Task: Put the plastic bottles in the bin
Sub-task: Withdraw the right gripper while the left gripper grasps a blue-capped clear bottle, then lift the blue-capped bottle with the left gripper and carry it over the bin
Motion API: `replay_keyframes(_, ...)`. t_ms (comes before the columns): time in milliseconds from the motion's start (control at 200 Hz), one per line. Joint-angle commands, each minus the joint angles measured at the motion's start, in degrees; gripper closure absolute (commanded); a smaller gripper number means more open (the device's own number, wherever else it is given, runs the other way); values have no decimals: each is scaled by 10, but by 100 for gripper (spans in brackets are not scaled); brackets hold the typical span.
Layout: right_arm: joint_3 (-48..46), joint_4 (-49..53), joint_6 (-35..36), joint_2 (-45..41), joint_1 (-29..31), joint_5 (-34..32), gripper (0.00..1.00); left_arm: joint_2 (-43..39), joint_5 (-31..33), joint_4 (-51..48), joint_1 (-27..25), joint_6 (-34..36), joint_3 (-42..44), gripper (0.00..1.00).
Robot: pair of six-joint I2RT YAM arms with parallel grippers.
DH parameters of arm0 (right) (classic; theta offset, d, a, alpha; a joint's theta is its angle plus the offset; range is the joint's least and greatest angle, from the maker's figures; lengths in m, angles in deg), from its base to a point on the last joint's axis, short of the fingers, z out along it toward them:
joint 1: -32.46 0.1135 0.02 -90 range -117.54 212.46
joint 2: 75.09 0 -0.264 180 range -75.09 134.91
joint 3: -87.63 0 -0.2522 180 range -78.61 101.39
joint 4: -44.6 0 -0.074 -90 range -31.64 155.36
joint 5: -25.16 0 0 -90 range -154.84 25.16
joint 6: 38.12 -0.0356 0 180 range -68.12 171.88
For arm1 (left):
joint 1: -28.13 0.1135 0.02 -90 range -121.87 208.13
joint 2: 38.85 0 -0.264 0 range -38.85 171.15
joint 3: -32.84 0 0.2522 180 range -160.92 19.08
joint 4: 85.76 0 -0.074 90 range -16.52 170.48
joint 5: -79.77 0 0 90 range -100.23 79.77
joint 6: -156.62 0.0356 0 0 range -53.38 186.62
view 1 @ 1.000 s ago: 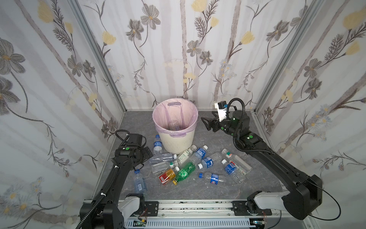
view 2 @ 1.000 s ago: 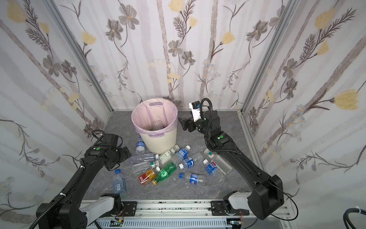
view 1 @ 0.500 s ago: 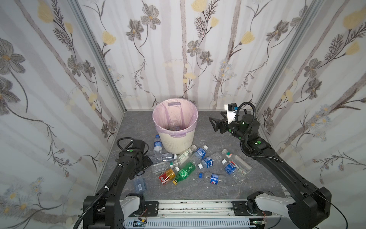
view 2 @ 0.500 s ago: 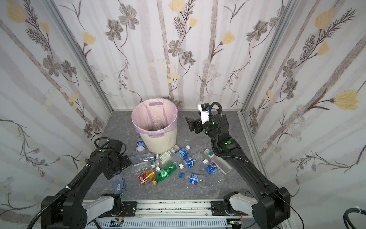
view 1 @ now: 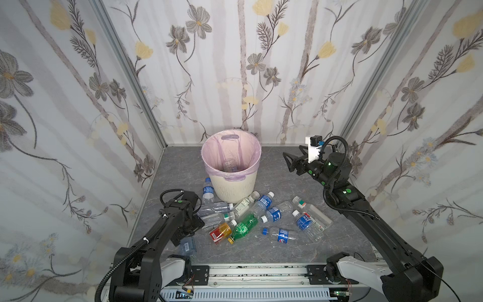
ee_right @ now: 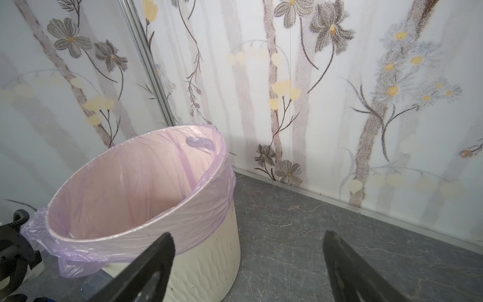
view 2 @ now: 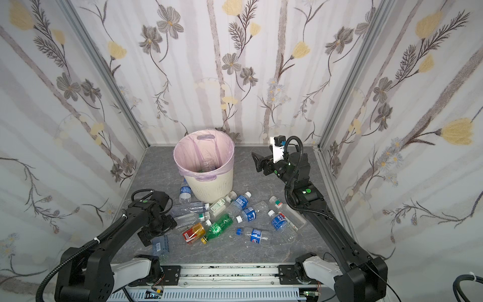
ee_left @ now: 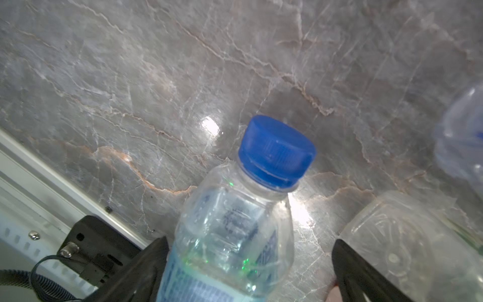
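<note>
In both top views the worktop [view 1: 180, 167] is a grey slab veined like marble, boxed on three sides by white walls [view 1: 235, 65] printed with grey and yellow flowers, with a metal rail [view 1: 261, 272] along its near edge. One bin [view 1: 232, 189] stands toward the back: round cream plastic, ribbed low down, tapering, lined with a thin lilac bag [view 1: 217, 150] folded over the rim, and at least one clear bottle [view 1: 230, 165] lies inside. I count twelve plastic bottles [view 1: 262, 205] out on the worktop, most lying in a loose heap just in front of the bin: mainly clear with blue labels, plus one green bottle [view 1: 244, 227], one amber bottle [view 1: 220, 231] and one white-red labelled bottle [view 1: 312, 211]. My left jaws hang low over the near-left bottle [view 1: 187, 247]; my right jaws sit raised beside the bin's rim, clear of it, spread and empty. In the left wrist view my left jaws gape wide, black fingers [ee_left: 146, 264] either side of that bottle's dimpled clear shoulder, below its ribbed blue cap [ee_left: 277, 151], not clamped; whether one finger touches it I cannot tell. A second bottle's moulded base [ee_left: 392, 248] lies just beside. In the right wrist view my right jaws hold nothing, their two fingers [ee_right: 149, 264] parted, with the bin's glossy bag and wavy cream wall beyond.
</note>
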Motion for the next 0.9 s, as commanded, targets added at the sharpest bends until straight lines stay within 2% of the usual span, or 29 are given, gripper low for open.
replay_keyframes(0, -9, -27, -3, -11, -7, 1, 10, 12, -8, 8, -1, -21, 8, 0)
replay_keyframes(170, -16, -26, -6, -20, -18, 6, 10, 17, -42, 43, -13, -39, 40, 0)
replay_keyframes(355, -21, -29, -10, -27, -26, 8, 10, 10, -40, 51, -20, -44, 45, 3)
replay_keyframes(650, -24, -36, -24, -23, -29, 13, 10, -17, -36, 54, -22, -51, 48, 30)
replay_keyframes(790, -24, -37, -27, -22, -31, 13, 10, -17, -36, 55, -23, -51, 48, 41)
replay_keyframes(894, -23, -37, -32, -19, -32, 13, 10, -24, -34, 55, -23, -53, 48, 43)
